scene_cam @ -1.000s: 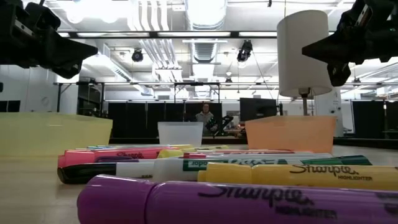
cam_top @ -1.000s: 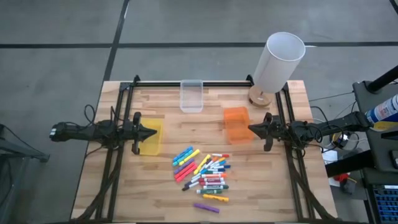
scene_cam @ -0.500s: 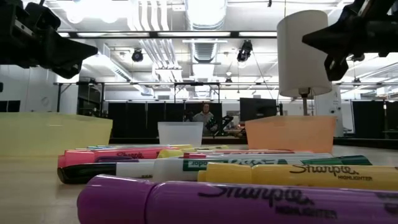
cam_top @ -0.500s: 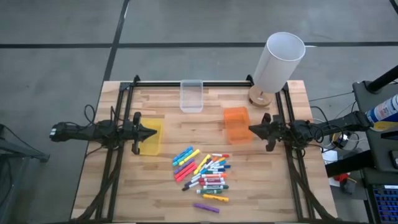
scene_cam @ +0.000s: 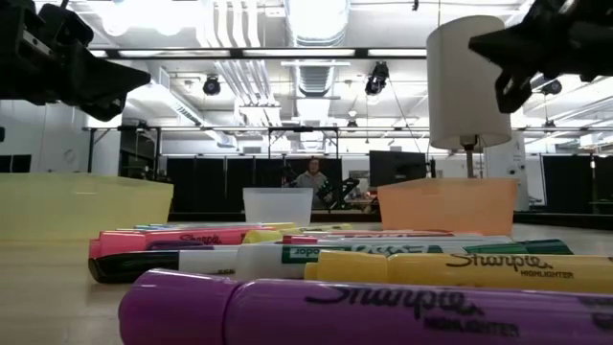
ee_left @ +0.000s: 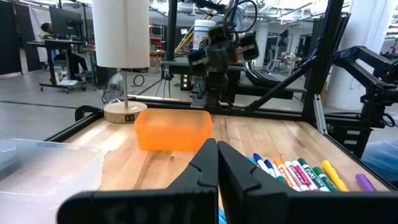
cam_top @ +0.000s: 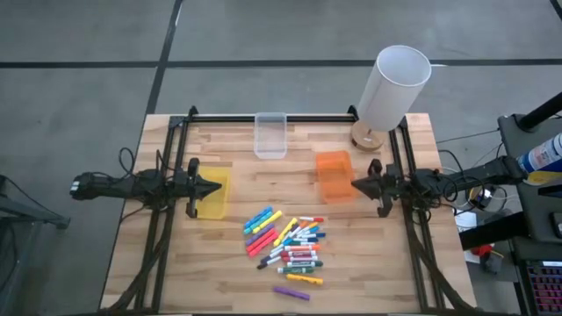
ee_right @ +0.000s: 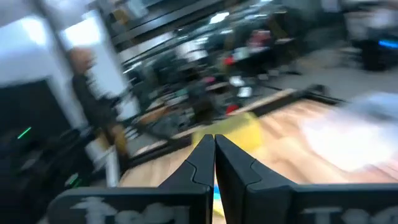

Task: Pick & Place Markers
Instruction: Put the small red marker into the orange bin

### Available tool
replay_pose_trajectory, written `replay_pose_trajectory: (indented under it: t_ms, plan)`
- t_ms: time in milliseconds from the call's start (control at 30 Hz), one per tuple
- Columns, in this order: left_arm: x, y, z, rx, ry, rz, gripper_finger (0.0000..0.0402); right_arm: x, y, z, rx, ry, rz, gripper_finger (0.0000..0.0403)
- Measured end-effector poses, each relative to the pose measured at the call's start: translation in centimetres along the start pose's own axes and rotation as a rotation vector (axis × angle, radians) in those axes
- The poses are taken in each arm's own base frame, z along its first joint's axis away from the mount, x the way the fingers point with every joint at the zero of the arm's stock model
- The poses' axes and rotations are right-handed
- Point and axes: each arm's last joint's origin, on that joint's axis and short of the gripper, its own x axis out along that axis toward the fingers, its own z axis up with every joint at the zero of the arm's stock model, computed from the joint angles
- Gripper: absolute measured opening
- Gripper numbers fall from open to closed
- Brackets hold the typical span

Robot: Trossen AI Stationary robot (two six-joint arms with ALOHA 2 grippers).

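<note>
Markers lie in a loose pile on the worktop, toward its near-centre; one purple highlighter sits apart at the near edge. Left gripper hangs above the yellow bin, fingers pressed together, holding nothing. Right gripper is raised just beside the orange bin, fingers likewise together and empty; its wrist view is blurred, so detail there is uncertain. Clear bin stands at the far edge.
</note>
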Motion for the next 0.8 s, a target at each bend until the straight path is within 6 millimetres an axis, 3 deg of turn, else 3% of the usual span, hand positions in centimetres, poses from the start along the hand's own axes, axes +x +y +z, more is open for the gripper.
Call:
replay_pose_trajectory:
  t_ms: [233,367,633,800]
  plan:
    - [0.0,0.0,0.0,0.000,0.000,0.000,0.0000,1.0,0.0,-1.7,-0.053,0.174,0.097,0.0012]
    - [0.0,0.0,0.0,0.000,0.000,0.000,0.0000,2.3,0.3,-2.0,-0.082,0.266,0.073,0.0040]
    - [0.0,0.0,0.0,0.000,0.000,0.000,0.0000,7.6,1.7,-1.3,-0.150,0.484,0.012,0.0149]
    - [0.0,0.0,0.0,0.000,0.000,0.000,0.0000,11.5,2.5,-1.3,-0.266,0.633,-0.012,0.0174]
